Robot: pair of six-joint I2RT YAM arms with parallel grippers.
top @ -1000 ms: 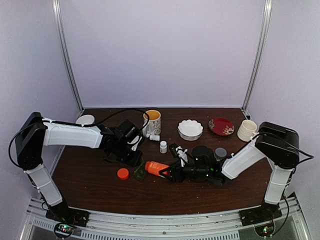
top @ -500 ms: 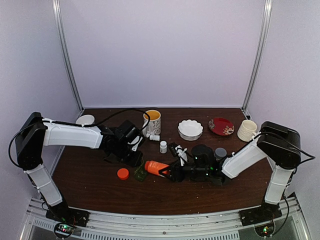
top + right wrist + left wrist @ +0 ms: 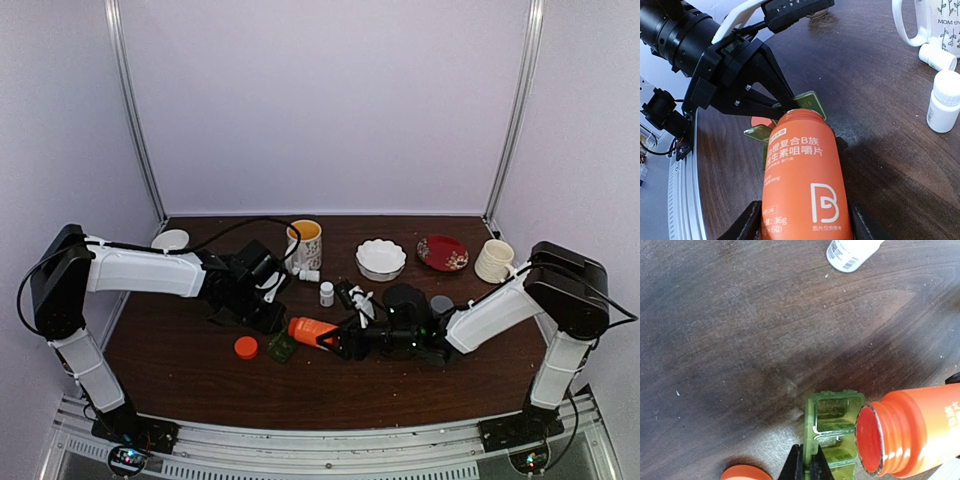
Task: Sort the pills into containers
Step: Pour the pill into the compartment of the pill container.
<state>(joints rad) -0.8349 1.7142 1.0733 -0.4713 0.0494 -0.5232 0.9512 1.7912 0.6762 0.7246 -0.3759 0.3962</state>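
The dark green pill box (image 3: 832,427) lies open on the table, its compartments facing up; it also shows in the top view (image 3: 281,347) and the right wrist view (image 3: 807,101). My left gripper (image 3: 807,466) is shut on its side wall, also in the top view (image 3: 271,330). My right gripper (image 3: 802,222) is shut on the uncapped orange bottle (image 3: 802,170), held tipped on its side. The bottle's open mouth (image 3: 871,441) sits right at the box's edge. The bottle also shows in the top view (image 3: 311,331). No pills show.
The orange cap (image 3: 245,347) lies left of the box. One small white bottle stands behind, another lies on its side, near a mug (image 3: 305,243). A white bowl (image 3: 381,258), red plate (image 3: 442,252), cream cup (image 3: 493,260) and white lid (image 3: 170,239) sit at the back.
My right gripper has raised the orange bottle slightly. My left arm has not moved.
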